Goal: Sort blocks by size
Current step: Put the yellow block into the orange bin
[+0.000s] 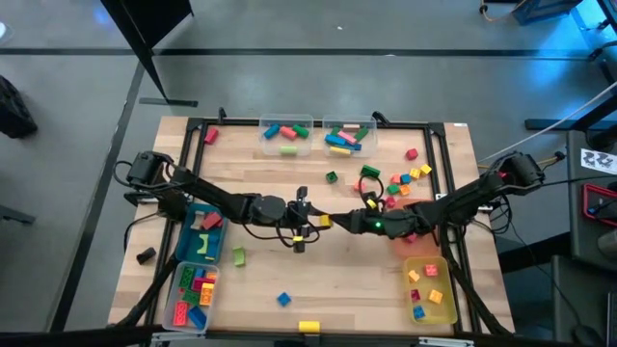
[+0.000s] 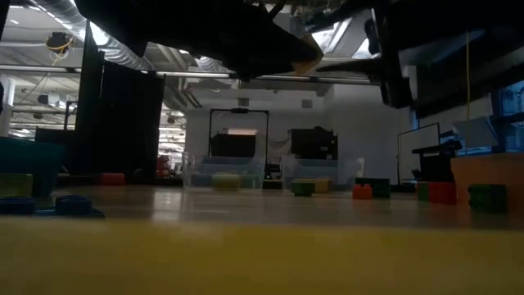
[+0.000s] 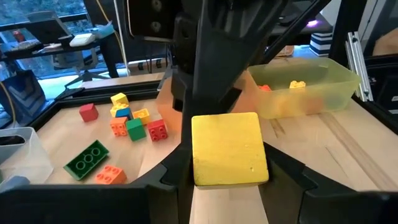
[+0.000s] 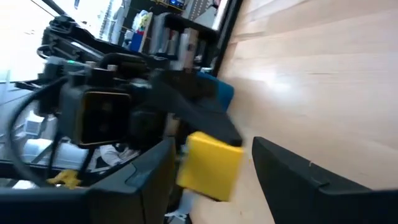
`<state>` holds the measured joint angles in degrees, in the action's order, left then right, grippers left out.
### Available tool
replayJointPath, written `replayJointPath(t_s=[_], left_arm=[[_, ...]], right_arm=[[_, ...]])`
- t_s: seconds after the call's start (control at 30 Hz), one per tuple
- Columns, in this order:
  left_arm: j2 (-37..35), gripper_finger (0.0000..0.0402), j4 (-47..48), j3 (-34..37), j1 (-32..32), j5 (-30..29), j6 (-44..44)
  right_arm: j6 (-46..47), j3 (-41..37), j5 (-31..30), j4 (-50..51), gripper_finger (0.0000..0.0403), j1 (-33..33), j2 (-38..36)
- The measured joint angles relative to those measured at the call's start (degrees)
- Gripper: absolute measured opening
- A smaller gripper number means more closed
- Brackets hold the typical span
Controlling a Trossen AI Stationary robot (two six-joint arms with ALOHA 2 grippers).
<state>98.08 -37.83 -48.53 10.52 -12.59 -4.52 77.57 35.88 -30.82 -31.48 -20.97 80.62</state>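
Yellow block point(image 3: 229, 149) between both arms' fingers point(image 3: 171, 180)

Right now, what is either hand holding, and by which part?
The left hand grips a yellow block by its lower sides. The right hand flanks it, fingers apart.

Both arms reached inward over the middle of the table, meeting nearly tip to tip. The left gripper point(image 1: 310, 221) had its fingers closed on a yellow block point(image 3: 229, 149). The right gripper point(image 1: 339, 221) stood facing it, its fingers point(image 4: 298, 177) parted around the same block.
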Motion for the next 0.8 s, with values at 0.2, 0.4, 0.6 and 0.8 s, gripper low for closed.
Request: replayJointPath(t_s=[0.2,0.4,0.6,0.8], left_arm=[[-0.2,0.0127,0.5,0.0,0.0,0.0,0.0],[-0.1,0.0127,1.0,0.0,0.0,0.3,0.0],[-0.1,0.0127,1.5,0.0,0.0,0.4,-0.4],[0.0,0.0127,1.8,0.0,0.0,-0.1,-2.9]], right_arm=[[-2.7,3.6,0.5,3.1,0.0216,0.0,1.6],[-0.9,6.8,1.5,7.8,0.0216,0.0,4.2],[-0.7,7.4,3.8,8.2,0.0216,0.1,4.7],[-0.6,7.5,5.2,10.7,0.0174,0.0,4.7]])
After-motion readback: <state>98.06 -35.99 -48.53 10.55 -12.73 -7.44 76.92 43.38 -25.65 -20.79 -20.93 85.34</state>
